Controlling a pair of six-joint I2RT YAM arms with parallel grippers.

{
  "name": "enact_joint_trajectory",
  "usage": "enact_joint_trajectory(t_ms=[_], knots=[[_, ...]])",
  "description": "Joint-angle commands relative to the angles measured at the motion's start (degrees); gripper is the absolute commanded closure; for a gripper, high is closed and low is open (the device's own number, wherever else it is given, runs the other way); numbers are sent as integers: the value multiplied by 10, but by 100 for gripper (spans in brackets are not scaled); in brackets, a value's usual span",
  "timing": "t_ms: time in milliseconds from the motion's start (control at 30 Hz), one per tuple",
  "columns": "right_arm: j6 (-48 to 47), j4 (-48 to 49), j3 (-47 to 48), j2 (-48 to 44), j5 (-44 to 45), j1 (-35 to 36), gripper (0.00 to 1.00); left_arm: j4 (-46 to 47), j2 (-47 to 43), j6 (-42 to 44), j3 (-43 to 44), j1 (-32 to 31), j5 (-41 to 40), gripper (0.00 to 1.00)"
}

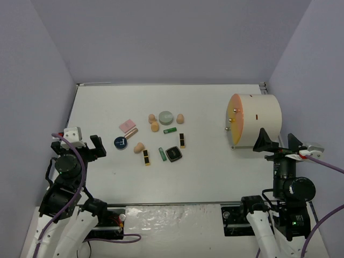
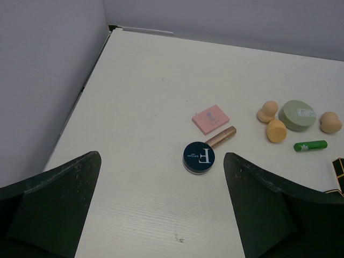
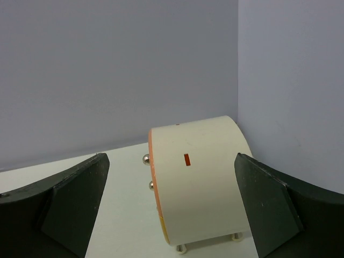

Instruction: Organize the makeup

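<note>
Both grippers are spread wide and empty; the makeup lies loose on the table.

Top view: the left gripper [image 1: 76, 144] and the right gripper [image 1: 278, 142] have jaws far apart and hold nothing. The makeup [image 1: 153, 137] is scattered on the middle-left of the table [image 1: 215, 172], well apart from the cream drum [image 1: 252, 121] at the right. Left wrist view: beyond the parted fingers [image 2: 54, 204] lie the blue compact [image 2: 199, 157], the rose tube [image 2: 221, 137] just beside it, then the pink palette [image 2: 210, 119]. Further right are three peach sponges [image 2: 276, 130] around the green compact [image 2: 298, 115], and a green tube [image 2: 310, 145]. Right wrist view: its fingers, wide apart, frame the drum.
</note>
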Motion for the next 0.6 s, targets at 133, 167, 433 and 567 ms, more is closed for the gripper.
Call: enact_joint_trajectory(t_ms=[133,167,433,567], knots=[[12,56,-7,-1,4,5,0,42,9,-5,10,-3,-15,3],[19,57,-7,-3,7,5,0,39,12,-5,11,-3,-17,3],[23,57,-2,35,9,5,0,34,21,-7,16,-3,-21,3],[4,43,43,95,14,5,0,31,37,-11,21,-2,-46,3]])
